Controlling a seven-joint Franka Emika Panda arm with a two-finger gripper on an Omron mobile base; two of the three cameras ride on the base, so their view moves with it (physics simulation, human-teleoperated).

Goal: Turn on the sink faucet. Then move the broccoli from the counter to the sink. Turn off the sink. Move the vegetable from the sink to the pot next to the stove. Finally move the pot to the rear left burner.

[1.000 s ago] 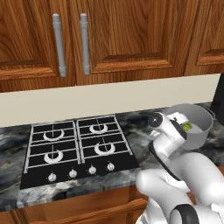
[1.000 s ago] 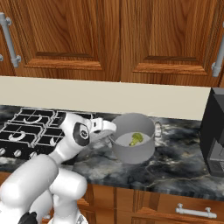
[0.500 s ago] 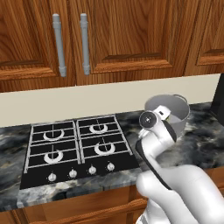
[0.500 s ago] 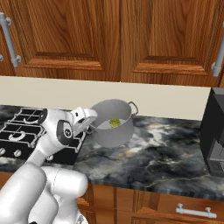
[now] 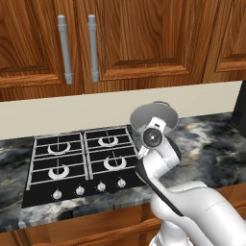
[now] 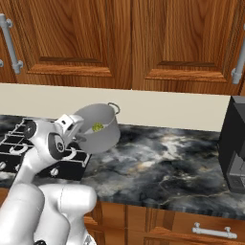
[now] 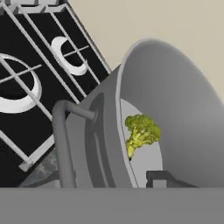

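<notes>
Left base view:
Pot (image 5: 153, 117): grey metal cylinder, raised and tilted, at about 1 o'clock from the stove (image 5: 79, 161), over the stove's right rear corner and the counter (image 5: 209, 144) beside it.
Arm: white, rising from 5 o'clock; its wrist joint sits directly in front of the pot's near wall.
Stove: flat black cooktop with four burner rings and a row of knobs along its front edge, set into the marbled counter.
Cabinets (image 5: 125, 41): brown wood with two grey vertical handles, at 12 o'clock above a pale backsplash.

Right base view:
Pot (image 6: 98, 128): seen from the side with its mouth tipped toward the camera; one loop handle shows on its far rim at 1 o'clock.
Broccoli (image 6: 97, 127): a small green-yellow spot inside the pot, low on the light inner wall.
Gripper (image 6: 82, 136): at the pot's near rim at 8 o'clock; the fingers appear to straddle the rim, though they are largely hidden by the hand.
Counter (image 6: 162, 162): bare marbled slab running toward 3 o'clock, ending at a dark appliance (image 6: 233, 148).

Hand view:
Pot (image 7: 183, 109): rim runs from 12 to 6 o'clock; a grey loop handle stands on the outer wall at 8 o'clock.
Broccoli (image 7: 141, 132): green floret with pale stalk, lying on the pot's inner floor near the centre.
Gripper (image 7: 131, 181): partly spread, pinching the pot's wall; one dark fingertip (image 7: 158, 178) shows inside the rim at 6 o'clock.
Stove (image 7: 39, 74): black top with pale grates and two burner rings, at 10 o'clock.
</notes>
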